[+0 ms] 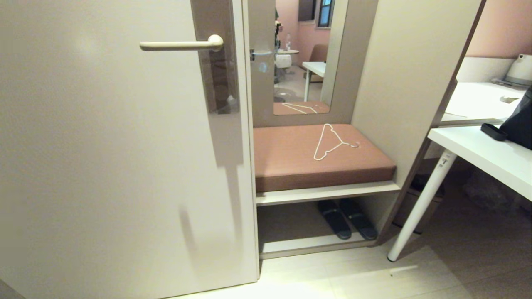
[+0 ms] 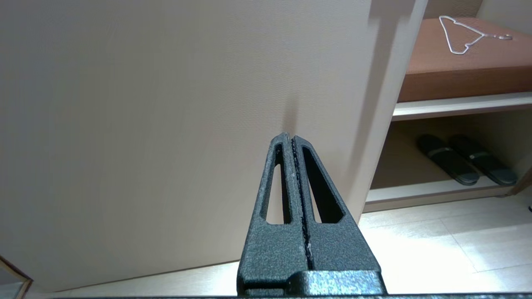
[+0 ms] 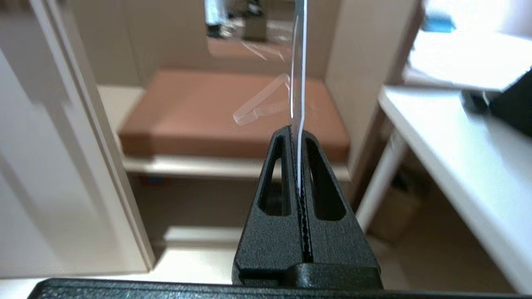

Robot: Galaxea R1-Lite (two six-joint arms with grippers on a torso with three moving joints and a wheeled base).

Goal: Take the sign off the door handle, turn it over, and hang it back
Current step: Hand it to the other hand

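While clamped edge-on between textured black fingers of right gripper point(image 3: 297, 132), thin flat white-edged card sign point(image 3: 298, 62) standing upright past fingertips, faces hidden, out in front of padded terracotta bench cushion point(image 3: 199, 112). Slim cream-beige straight lever door handle point(image 1: 181, 44) with rounded knuckle end bare on tall narrow glossy brown-grey plate point(image 1: 217, 58), smooth beige door point(image 1: 104, 158). Left gripper point(image 2: 290, 137) pressed together on nothing, low near door's matte face. Thin white wire hanger point(image 1: 330, 142) flat on cushion. Dark slippers point(image 1: 347, 218) paired on shelf beneath. Round white table leg point(image 1: 419, 205) slanted at right.
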